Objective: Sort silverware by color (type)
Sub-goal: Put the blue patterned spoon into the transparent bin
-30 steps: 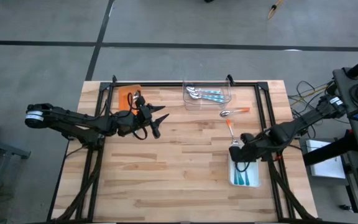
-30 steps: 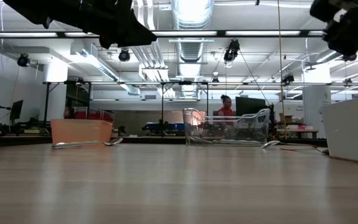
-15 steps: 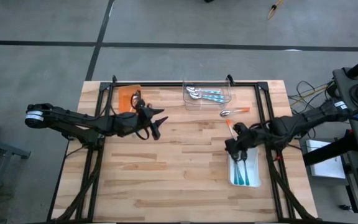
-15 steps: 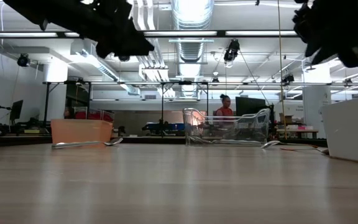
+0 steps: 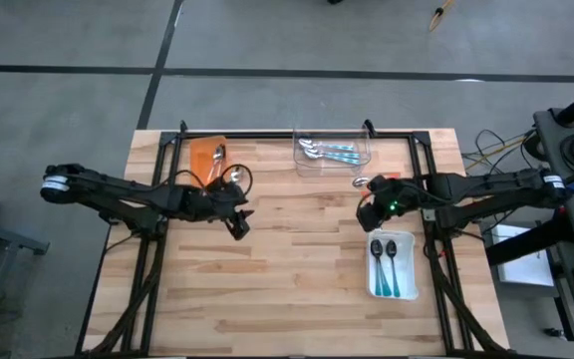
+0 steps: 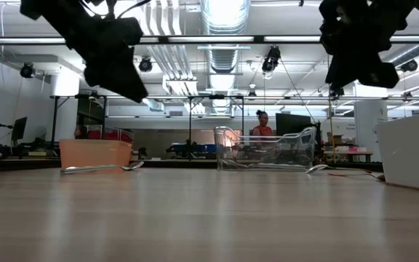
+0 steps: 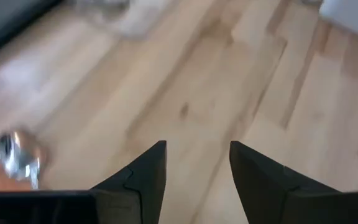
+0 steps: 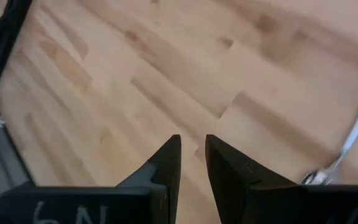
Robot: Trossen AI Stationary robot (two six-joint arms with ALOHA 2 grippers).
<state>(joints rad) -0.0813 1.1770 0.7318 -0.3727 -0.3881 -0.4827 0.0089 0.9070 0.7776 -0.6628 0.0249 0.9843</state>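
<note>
Left gripper (image 5: 238,225) center-left of the high view, fingers spread, holding nothing. Right gripper (image 5: 367,212) center-right, fingers narrowly parted, empty, near orange-handled spoon (image 8: 348,144).

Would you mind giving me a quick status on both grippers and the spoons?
Left gripper open, empty, over bare table. Right gripper narrowly open, empty, beside orange-handled spoon. Two teal spoons in white tray. Nothing in the way.
</note>
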